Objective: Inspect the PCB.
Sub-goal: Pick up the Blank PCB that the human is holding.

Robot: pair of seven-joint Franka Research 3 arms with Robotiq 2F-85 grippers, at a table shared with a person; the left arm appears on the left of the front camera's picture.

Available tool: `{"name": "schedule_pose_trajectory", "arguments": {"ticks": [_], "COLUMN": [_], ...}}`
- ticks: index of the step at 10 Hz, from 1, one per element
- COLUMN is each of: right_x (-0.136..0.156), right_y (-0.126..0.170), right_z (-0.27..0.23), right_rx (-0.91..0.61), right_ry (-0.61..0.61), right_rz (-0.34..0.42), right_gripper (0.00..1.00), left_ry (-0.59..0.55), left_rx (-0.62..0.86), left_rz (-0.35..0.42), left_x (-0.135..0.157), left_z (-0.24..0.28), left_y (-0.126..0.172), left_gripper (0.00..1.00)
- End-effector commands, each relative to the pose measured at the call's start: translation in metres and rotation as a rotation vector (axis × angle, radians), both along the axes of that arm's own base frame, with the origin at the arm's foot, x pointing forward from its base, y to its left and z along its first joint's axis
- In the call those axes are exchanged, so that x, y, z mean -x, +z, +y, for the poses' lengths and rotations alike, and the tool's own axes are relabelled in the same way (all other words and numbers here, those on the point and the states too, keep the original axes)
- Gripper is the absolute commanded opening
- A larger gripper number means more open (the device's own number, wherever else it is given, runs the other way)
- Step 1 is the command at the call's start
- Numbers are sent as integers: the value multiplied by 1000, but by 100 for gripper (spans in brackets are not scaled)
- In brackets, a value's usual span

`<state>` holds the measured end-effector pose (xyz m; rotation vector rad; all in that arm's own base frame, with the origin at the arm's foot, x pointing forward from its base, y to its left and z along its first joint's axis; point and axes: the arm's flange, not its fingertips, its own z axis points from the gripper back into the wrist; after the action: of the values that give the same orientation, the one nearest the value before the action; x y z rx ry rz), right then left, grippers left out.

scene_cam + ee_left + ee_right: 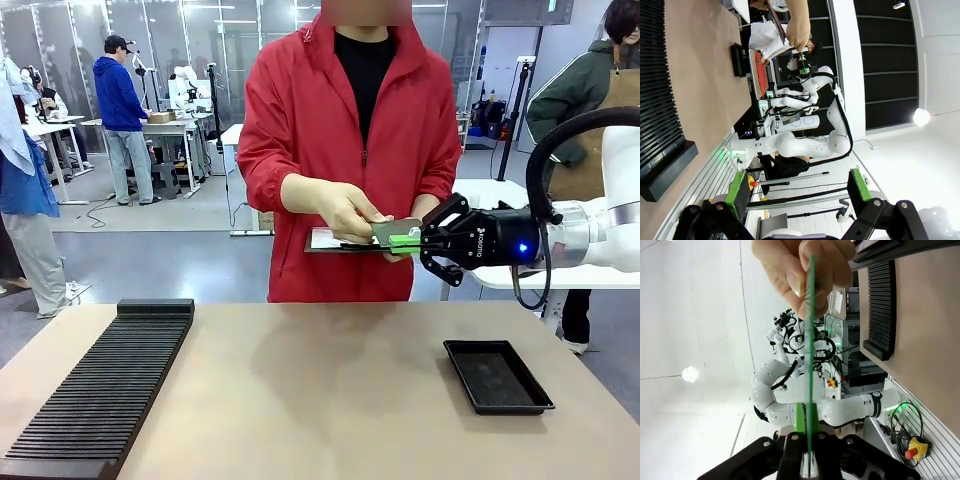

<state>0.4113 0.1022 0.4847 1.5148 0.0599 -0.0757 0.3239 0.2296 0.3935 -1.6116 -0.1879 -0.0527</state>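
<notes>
Right gripper [806, 420] is clenched on the PCB [811, 330], whose long axis is pointed away from it into the person's hand [795, 270]; left gripper [797, 184] is released.

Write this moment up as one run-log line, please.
right claw: shut on PCB | person's hand: gripping PCB's other end | left claw: open | black tray: on table
</notes>
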Motion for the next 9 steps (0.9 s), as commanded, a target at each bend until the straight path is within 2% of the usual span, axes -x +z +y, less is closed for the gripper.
{"name": "schedule_pose_trajectory", "arguments": {"ticks": [1,9], "right_x": [0,0], "right_y": [3,0], "right_z": [8,0], "right_rx": [-23,-2], "right_ry": [-10,-1], "right_rz": [17,0], "right_gripper": [0,0], "left_ry": [-6,-6], "left_rx": [-8,-8], "left_rz": [13,13], "left_x": [3,3], "left_z": [0,0], "left_y": [4,4], "left_gripper": [100,100]}}
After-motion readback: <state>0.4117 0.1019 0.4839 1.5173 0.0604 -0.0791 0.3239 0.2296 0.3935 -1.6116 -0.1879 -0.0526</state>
